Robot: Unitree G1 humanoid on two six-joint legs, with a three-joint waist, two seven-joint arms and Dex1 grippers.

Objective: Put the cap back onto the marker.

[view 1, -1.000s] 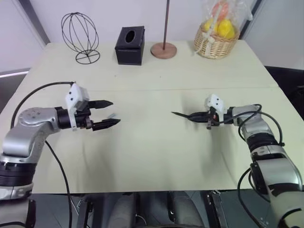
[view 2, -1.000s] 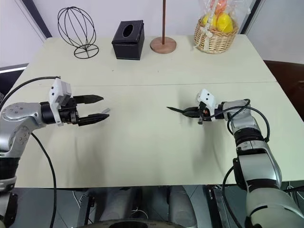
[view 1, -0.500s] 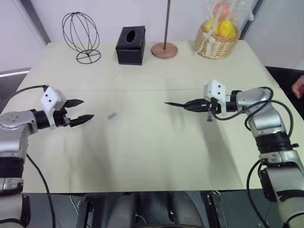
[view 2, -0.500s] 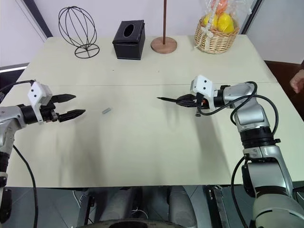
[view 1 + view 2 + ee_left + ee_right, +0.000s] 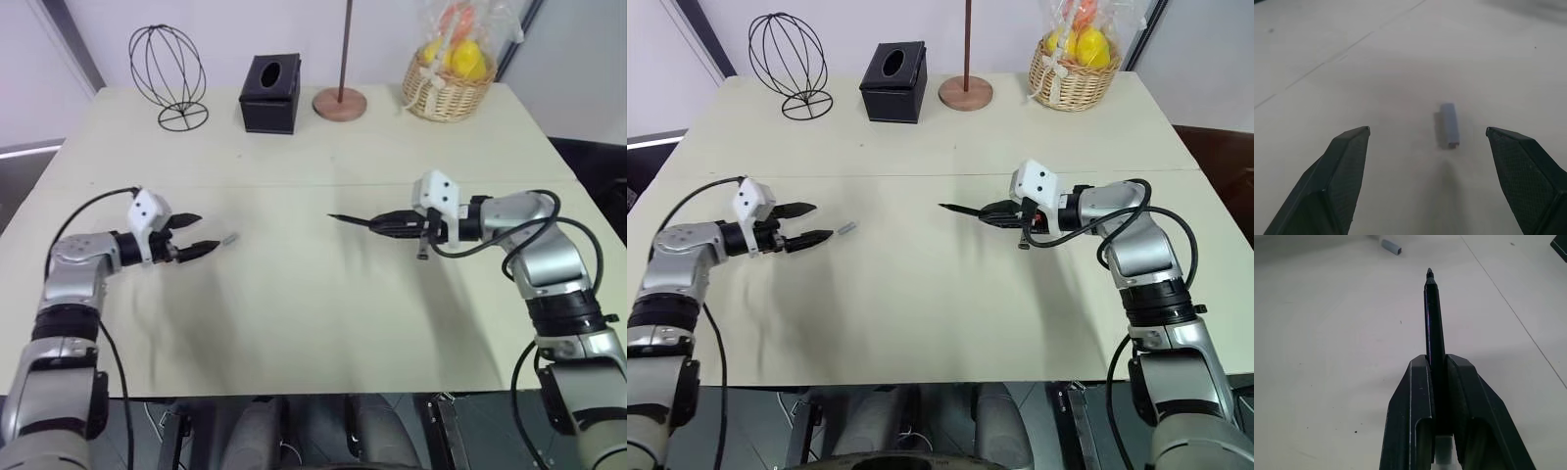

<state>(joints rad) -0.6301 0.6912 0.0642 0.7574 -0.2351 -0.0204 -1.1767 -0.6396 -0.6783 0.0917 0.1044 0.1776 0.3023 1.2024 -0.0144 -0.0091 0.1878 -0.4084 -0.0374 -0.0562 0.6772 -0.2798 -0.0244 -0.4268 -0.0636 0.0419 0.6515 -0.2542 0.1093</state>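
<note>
The cap (image 5: 1448, 125) lies flat on the table (image 5: 294, 323), left of centre, just ahead of the left gripper (image 5: 203, 234), whose fingers stand wide apart. The right gripper (image 5: 397, 223) is clamped on the marker (image 5: 355, 220), holding it above the table right of centre with its tip pointing left. To pick up well, the left fingers should probably straddle the cap across its short width, sink close to the tabletop and close gently so it cannot roll or skid away. There is broad bare table between the arms; the tissue box (image 5: 268, 93), wire globe (image 5: 166, 73) and basket (image 5: 449, 83) sit well apart at the far edge.
</note>
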